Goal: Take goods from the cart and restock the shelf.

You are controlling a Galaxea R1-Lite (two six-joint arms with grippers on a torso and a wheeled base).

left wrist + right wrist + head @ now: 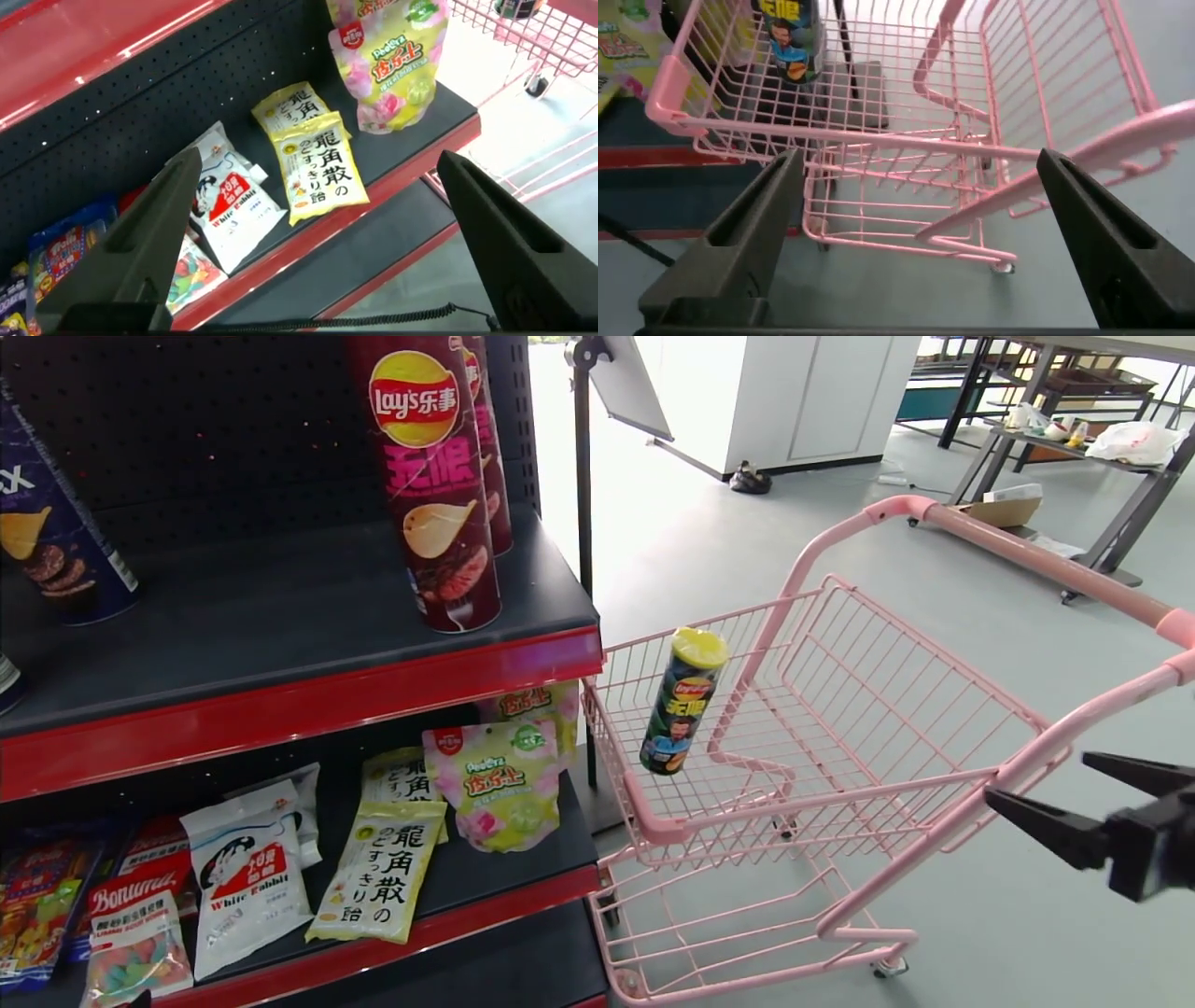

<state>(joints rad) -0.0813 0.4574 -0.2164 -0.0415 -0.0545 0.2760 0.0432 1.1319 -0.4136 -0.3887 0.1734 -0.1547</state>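
**While the left gripper [318, 157] and right gripper [1038, 777] gape empty, a chip can [684, 702] stands in the cart [1027, 553]**

The dark can with its yellow lid sits in the pink wire basket's corner nearest the shelf [308, 705]. The right gripper hovers just beside the cart's handle end. The left gripper is spread wide above the snack bags [322, 168] on the lower board. Shelf boards are dark with red front edges and a pegboard back, and tall maroon cans [439, 495] stand on the upper one. The floor [980, 933] is smooth grey. A white cabinet [803, 392] and dark-framed tables [1150, 497] stand beyond.

Black pole [584, 504] upright; white cabinet [803, 401] behind; white bag [1134, 441] far right
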